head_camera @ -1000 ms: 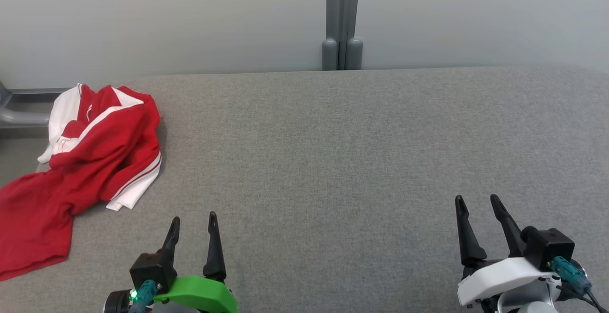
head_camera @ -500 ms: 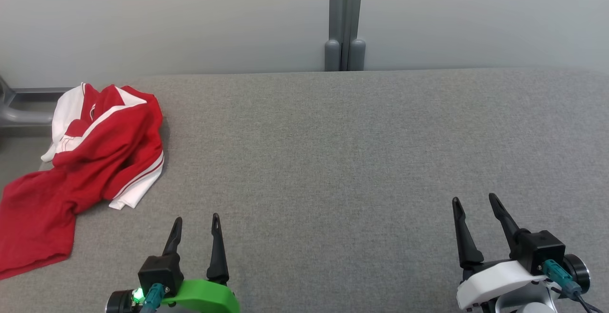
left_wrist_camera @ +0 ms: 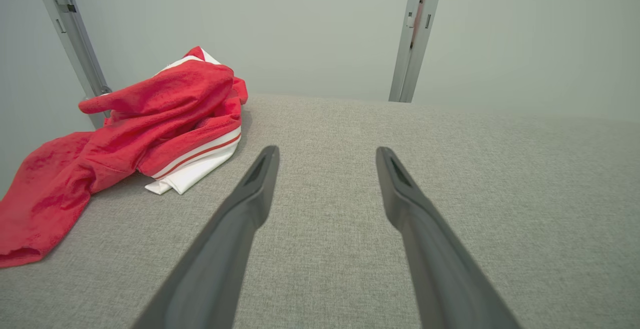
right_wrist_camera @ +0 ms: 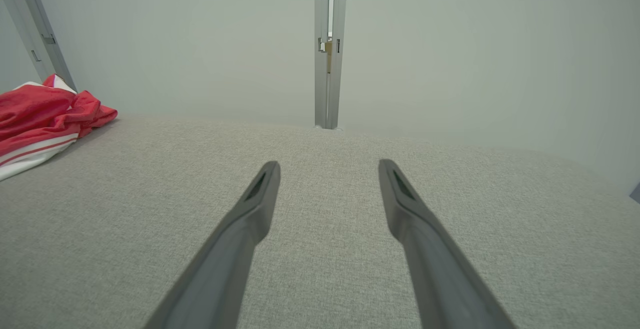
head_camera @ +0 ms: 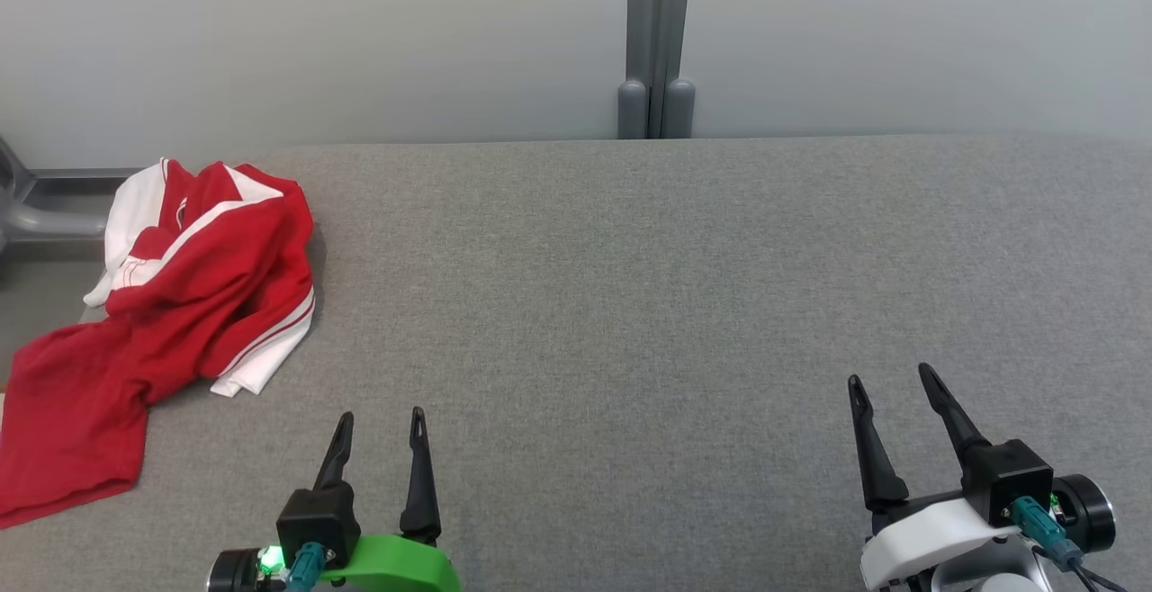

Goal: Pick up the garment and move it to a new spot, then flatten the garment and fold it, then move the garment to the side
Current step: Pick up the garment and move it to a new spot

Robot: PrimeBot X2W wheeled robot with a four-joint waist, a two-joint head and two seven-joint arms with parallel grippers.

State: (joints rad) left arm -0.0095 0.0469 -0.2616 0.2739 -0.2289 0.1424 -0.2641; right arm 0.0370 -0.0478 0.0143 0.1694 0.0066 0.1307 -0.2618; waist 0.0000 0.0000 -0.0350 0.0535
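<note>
A red and white garment (head_camera: 171, 304) lies crumpled at the far left of the grey fabric surface (head_camera: 630, 286), part of it hanging over the left edge. In the left wrist view the garment (left_wrist_camera: 150, 124) sits ahead and to the left of the fingers. Its striped edge (right_wrist_camera: 35, 119) shows at the far left of the right wrist view. My left gripper (head_camera: 382, 419) hovers open near the front edge, right of the garment and apart from it. At the lower right my right gripper (head_camera: 889, 374) is open and holds nothing.
A pale wall rises behind the surface, with a grey vertical post (head_camera: 657, 43) at its middle. A grey metal frame (head_camera: 45, 205) sits beyond the surface's far left corner. The surface's back edge runs along the wall.
The whole head view has shifted slightly, so the camera moved. Both grippers stay open, and the garment lies as before.
</note>
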